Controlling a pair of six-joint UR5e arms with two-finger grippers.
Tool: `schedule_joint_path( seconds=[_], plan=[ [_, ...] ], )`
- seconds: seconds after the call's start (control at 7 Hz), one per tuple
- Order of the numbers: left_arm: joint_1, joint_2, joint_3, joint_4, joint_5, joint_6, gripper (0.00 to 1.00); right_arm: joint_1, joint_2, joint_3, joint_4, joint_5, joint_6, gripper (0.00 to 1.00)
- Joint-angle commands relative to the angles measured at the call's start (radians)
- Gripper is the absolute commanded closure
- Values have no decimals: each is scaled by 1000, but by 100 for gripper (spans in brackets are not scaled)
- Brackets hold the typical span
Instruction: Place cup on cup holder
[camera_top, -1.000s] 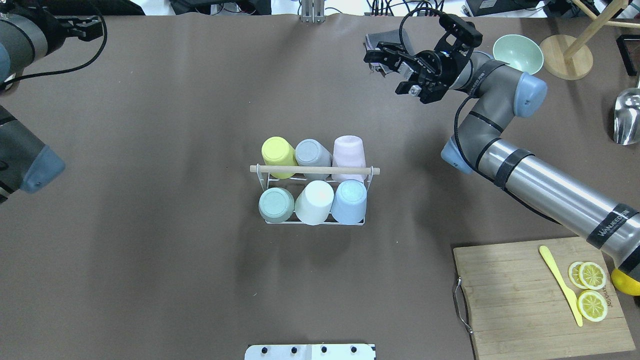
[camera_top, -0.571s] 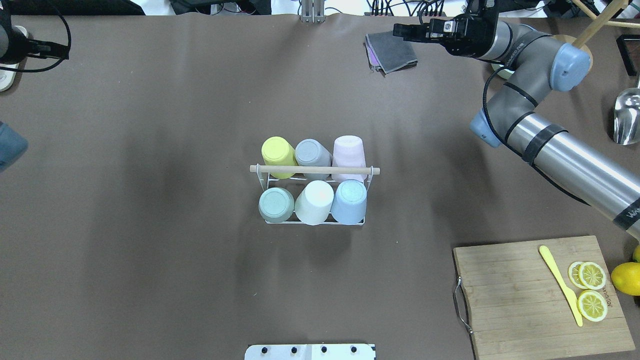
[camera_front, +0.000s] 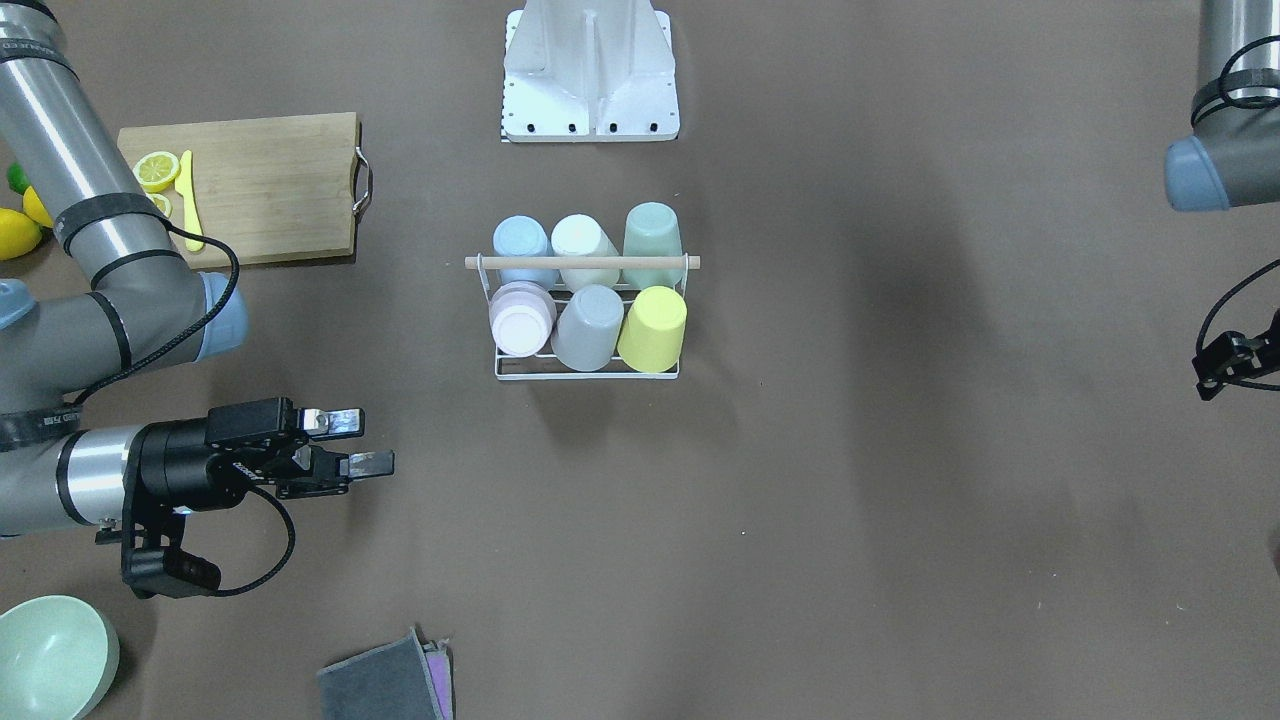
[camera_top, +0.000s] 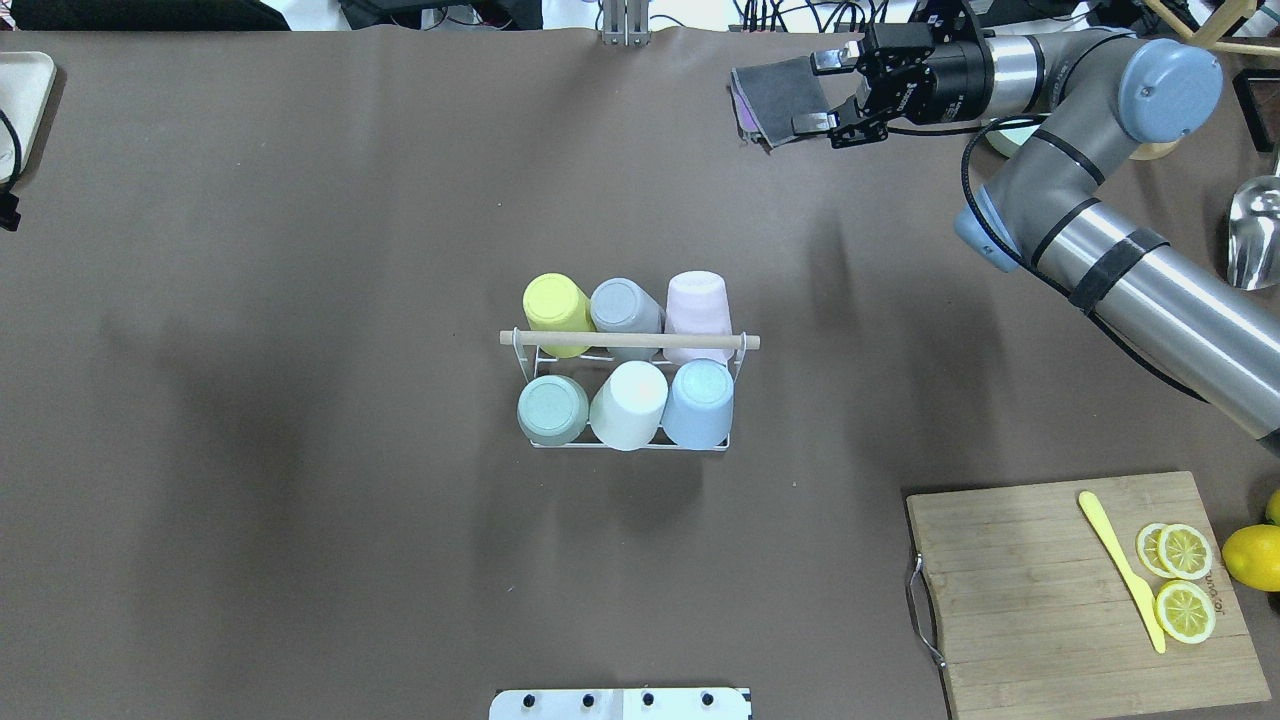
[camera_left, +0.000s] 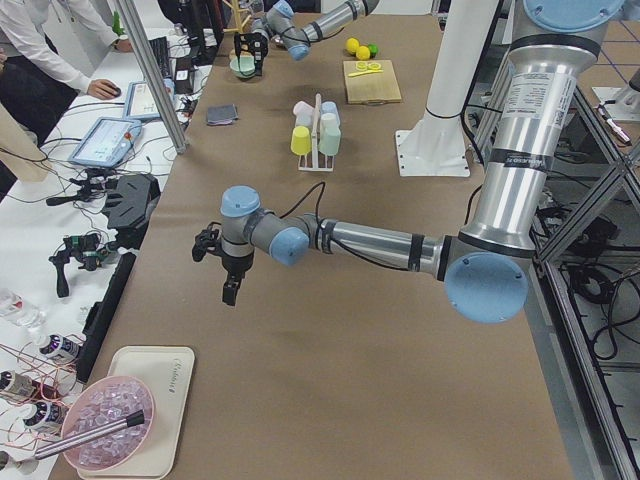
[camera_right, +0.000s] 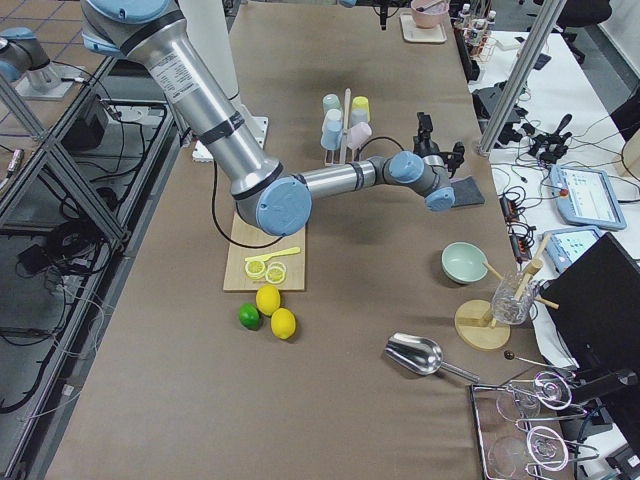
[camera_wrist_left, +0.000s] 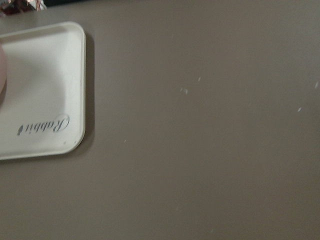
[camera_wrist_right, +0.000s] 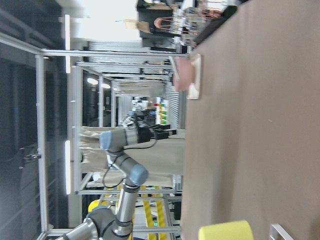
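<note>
The cup holder, a white wire rack with a wooden rod handle, stands mid-table. Several cups sit upside down on its prongs: yellow, grey, pink, green, white, blue. It also shows in the front view. My right gripper is open and empty, far back right of the rack over a grey cloth; it also shows in the front view. My left gripper hangs far to the left near the table's end. It is open.
A grey cloth lies under the right gripper. A wooden cutting board with lemon slices and a yellow knife is near right. A mint bowl, a metal scoop and a white tray sit at the edges.
My right arm has swung back and right, away from the rack, and its gripper now points left over the cloth. My left arm has drawn off the view's left edge.
</note>
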Motion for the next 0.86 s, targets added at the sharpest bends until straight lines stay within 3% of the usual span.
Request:
schedule_joint_path(
  seconds=[0.0,0.29,0.43,0.57,0.71],
  plan=[
    [-80,79,12,13,-71,161,3,-1,10,111,-281,-230,111,1],
    [-139,121,10,46,-105,260,3,-11,2,209,-497,-417,113,0],
    [-157,119,-2,151,-108,234,3,-11,1,227,-535,-556,113,0],
    [-157,121,-12,174,-127,172,3,-9,-17,231,-529,-710,111,0],
    [-154,121,-17,163,-136,121,3,3,-69,234,-450,-831,107,0]
  ],
)
